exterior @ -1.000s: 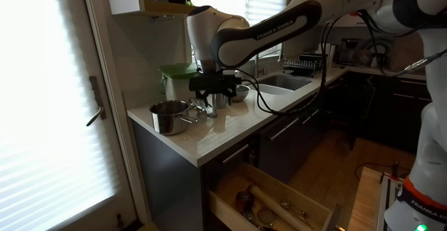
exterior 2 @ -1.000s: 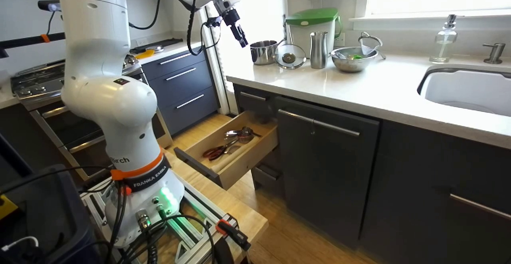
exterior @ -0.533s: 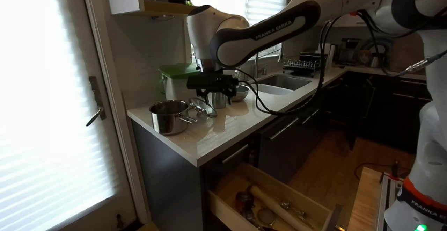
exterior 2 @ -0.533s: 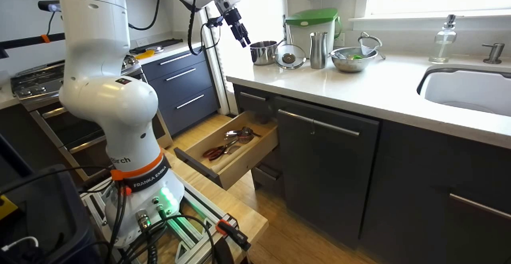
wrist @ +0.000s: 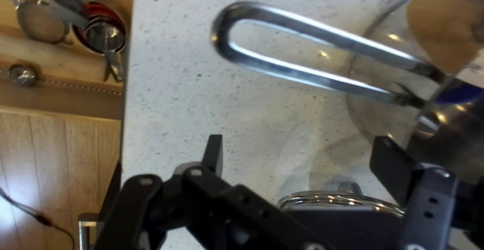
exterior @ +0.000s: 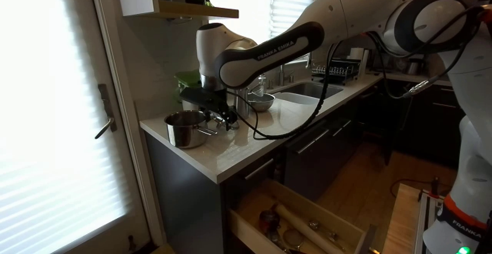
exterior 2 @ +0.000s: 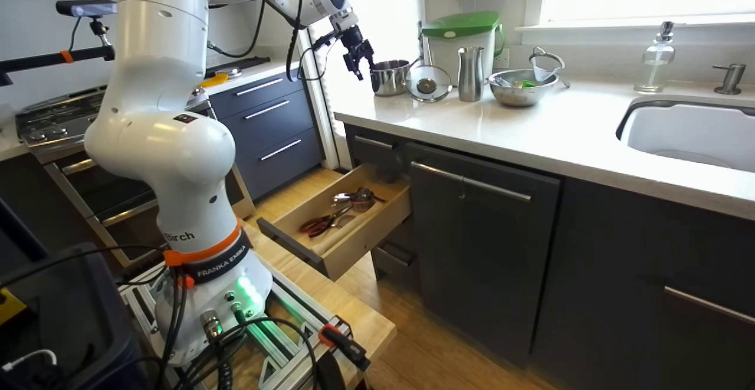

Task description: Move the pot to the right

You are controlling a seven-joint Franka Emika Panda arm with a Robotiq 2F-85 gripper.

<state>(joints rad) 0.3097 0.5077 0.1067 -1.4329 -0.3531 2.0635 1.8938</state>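
My one gripper (wrist: 301,152) spreads wide, holding nothing. In my wrist view, one pot (exterior 2: 391,79) sits at its three o'clock.

Pot (exterior: 185,133) is smooth, glossy metal. Countertop (exterior: 230,156) looks smooth and glossy. Drawer wall (exterior 2: 367,236) is matt wood. Gripper (wrist: 297,149) looks mostly matt.

My gripper (wrist: 300,151) extends from six o'clock, fingers (wrist: 214,151) spread wide above the speckled counter (wrist: 177,91); the pot (wrist: 452,132) shows partly at three o'clock, its looped handle (wrist: 321,32) pointing toward ten; whether my four-o'clock finger touches the pot I cannot tell; a shiny curved rim (wrist: 325,197) shows near five; a drawer (wrist: 60,105) of utensils (wrist: 100,34) lies at ten, wooden floor (wrist: 49,159) at eight.
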